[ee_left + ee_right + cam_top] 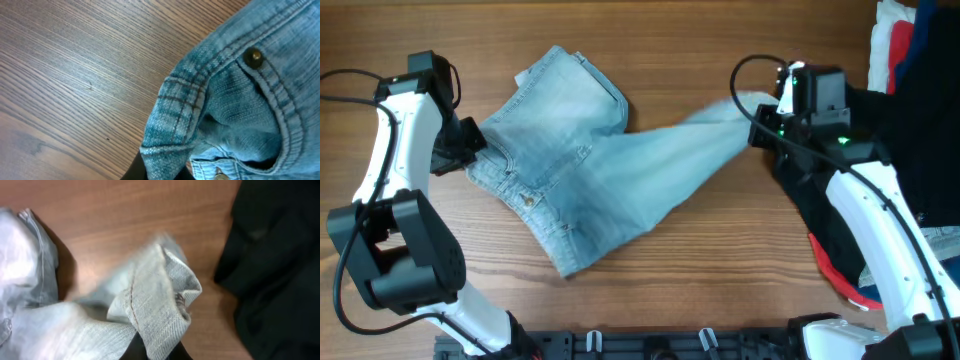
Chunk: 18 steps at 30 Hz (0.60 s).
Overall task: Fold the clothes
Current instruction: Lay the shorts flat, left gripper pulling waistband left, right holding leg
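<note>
The light blue denim jeans (590,185) lie crumpled across the middle of the wooden table, waistband to the left and one leg stretched to the right. My left gripper (468,140) is shut on the waistband edge (167,150), near a rivet and a pocket. My right gripper (757,118) is shut on the cuffed hem (160,307) of the stretched leg, held up off the table, the pale inner side showing.
A black garment (905,130) lies at the right, under my right arm, and shows in the right wrist view (275,265). Red, white and dark blue pieces (898,40) sit at the far right corner, with a red edge (840,280) lower down.
</note>
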Each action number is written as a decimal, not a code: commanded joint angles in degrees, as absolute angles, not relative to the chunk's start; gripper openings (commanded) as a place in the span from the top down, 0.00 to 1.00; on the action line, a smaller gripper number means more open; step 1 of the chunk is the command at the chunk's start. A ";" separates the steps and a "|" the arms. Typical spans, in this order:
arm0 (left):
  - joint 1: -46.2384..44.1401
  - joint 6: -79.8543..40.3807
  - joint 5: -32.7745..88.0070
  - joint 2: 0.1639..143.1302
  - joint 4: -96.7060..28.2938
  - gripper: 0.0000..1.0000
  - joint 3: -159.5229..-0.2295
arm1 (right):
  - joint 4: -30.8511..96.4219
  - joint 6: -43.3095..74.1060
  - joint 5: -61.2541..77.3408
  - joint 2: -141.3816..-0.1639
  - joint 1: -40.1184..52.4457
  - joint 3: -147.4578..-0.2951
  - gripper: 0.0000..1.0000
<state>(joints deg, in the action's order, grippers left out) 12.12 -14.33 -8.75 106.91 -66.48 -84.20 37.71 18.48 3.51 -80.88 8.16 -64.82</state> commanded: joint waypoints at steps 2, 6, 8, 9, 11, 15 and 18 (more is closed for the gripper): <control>12.67 -15.68 -10.35 105.97 -65.08 0.96 -84.27 | 51.42 18.11 -0.16 -81.89 7.92 -63.57 0.96; 12.64 -15.66 -9.21 105.97 -65.08 0.88 -84.27 | 57.12 18.06 -0.34 -84.88 7.92 -56.69 0.94; 12.64 -15.44 -8.19 105.97 -65.52 0.23 -84.27 | 55.44 18.24 -0.45 -86.08 7.92 -52.64 0.88; 12.64 -15.44 -8.05 105.97 -65.93 0.18 -84.27 | 54.96 18.26 -0.45 -86.67 7.90 -51.37 0.73; 12.64 -15.44 -7.35 105.82 -66.39 0.16 -84.29 | 55.22 18.26 -0.51 -87.22 7.90 -50.87 0.69; 12.64 -15.40 -3.14 103.22 -67.48 0.26 -85.01 | 58.83 19.75 -0.47 -87.22 7.90 -50.87 0.69; 11.86 -10.87 14.24 100.14 -71.88 0.33 -85.08 | 58.26 19.53 -0.45 -87.22 7.90 -50.87 0.79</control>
